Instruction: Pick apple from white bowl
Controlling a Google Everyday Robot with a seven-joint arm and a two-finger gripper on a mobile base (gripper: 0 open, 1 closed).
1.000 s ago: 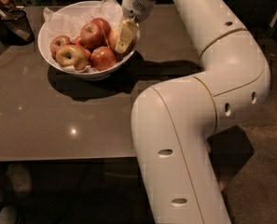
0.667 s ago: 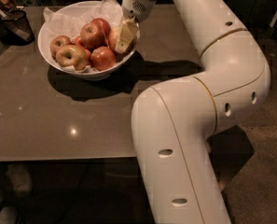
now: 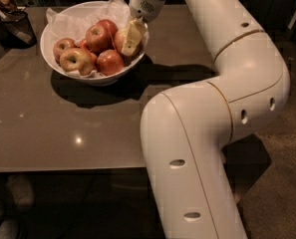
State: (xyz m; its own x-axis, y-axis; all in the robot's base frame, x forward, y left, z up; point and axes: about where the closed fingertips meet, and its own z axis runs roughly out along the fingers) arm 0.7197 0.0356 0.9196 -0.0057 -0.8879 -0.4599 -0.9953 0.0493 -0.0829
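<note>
Cream-yellow gripper (image 3: 131,38) at the rim of the white bowl (image 3: 95,78) — red and yellow-red apples (image 3: 98,36) inside, grey-brown table (image 3: 63,133).

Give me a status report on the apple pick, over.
Gripper down inside white bowl, right side. Apple right against it, not lifted. Red apples crowd its left.

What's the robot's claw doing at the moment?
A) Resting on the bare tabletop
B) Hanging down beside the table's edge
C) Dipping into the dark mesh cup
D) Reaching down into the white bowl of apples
D: the gripper is inside the rim of the white bowl, against the apples, far from the mesh cup.
</note>
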